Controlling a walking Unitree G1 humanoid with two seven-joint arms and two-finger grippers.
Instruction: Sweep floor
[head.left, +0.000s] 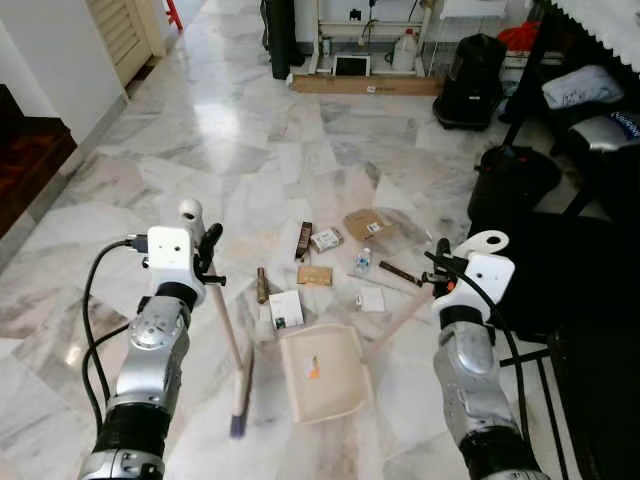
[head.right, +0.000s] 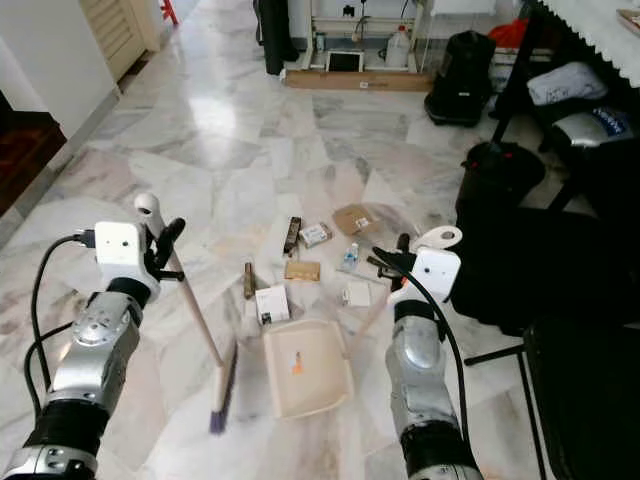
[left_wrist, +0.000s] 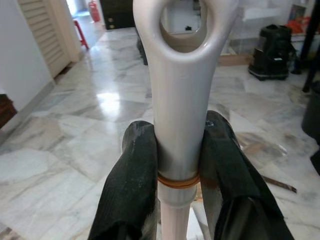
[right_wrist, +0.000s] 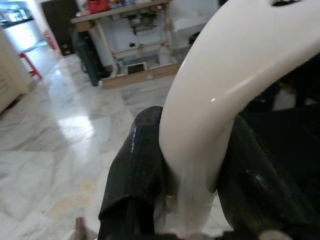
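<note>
My left gripper (head.left: 207, 252) is shut on the pale broom handle (head.left: 226, 322), whose looped top (left_wrist: 182, 60) rises between the black fingers (left_wrist: 132, 190). The broom head (head.left: 241, 398) rests on the marble floor left of the cream dustpan (head.left: 322, 372). My right gripper (head.left: 438, 268) is shut on the dustpan's white handle (right_wrist: 220, 95); its shaft (head.left: 404, 320) slants down to the pan. Litter lies beyond the pan: a white box (head.left: 286, 309), cardboard pieces (head.left: 366, 224), a small bottle (head.left: 364, 260), dark sticks (head.left: 304, 240).
Black chair legs and dark furniture (head.left: 560, 270) crowd the right side. A black bag (head.left: 474, 82) and a table with clutter (head.left: 370, 50) stand at the far end. A dark wooden step (head.left: 25, 165) is at the left. Open marble floor (head.left: 230, 140) stretches ahead.
</note>
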